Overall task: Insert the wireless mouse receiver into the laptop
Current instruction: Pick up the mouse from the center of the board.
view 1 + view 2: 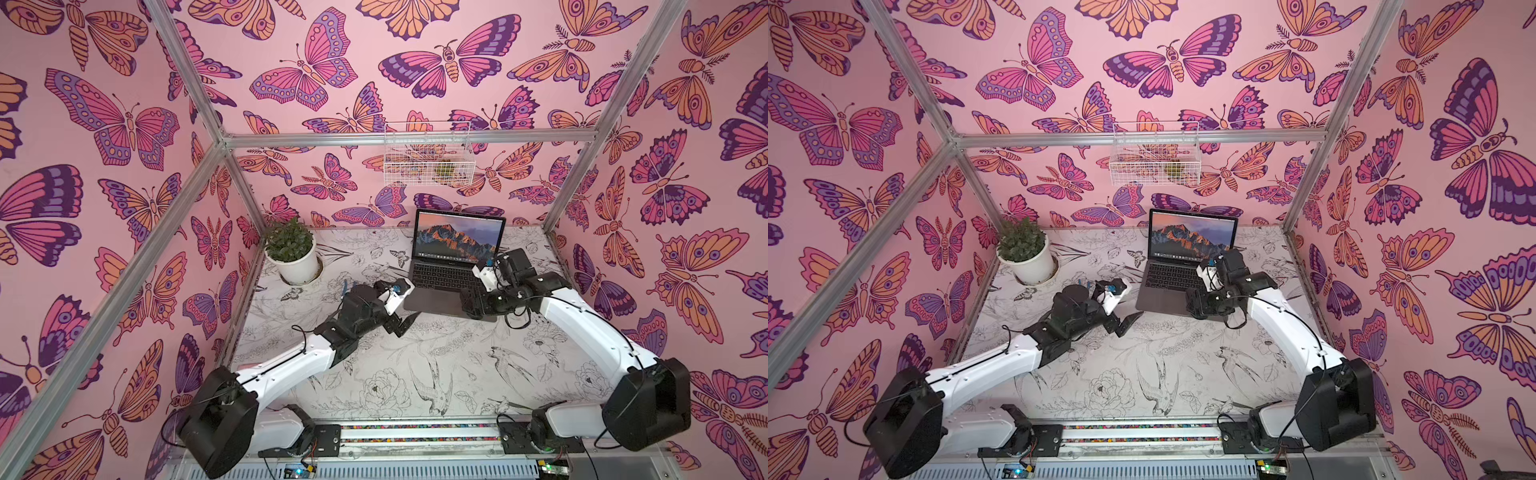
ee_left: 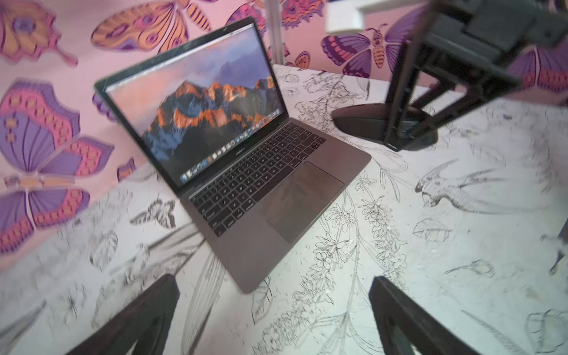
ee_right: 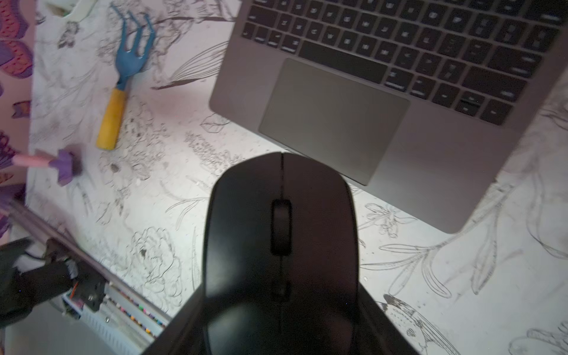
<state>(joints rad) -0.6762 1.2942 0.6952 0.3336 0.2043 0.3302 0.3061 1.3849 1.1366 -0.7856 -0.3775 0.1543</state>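
Black wireless mouse (image 3: 281, 246) clasped by raised right tool (image 1: 471, 305), left tool (image 1: 404, 325) spread

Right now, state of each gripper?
Left gripper: open, empty.
Right gripper: closed on the small black oval wireless mouse.

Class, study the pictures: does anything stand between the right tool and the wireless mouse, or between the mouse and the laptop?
Nothing visible does. The right tool straddles the wireless mouse, and only bare table shows between the mouse and the laptop.
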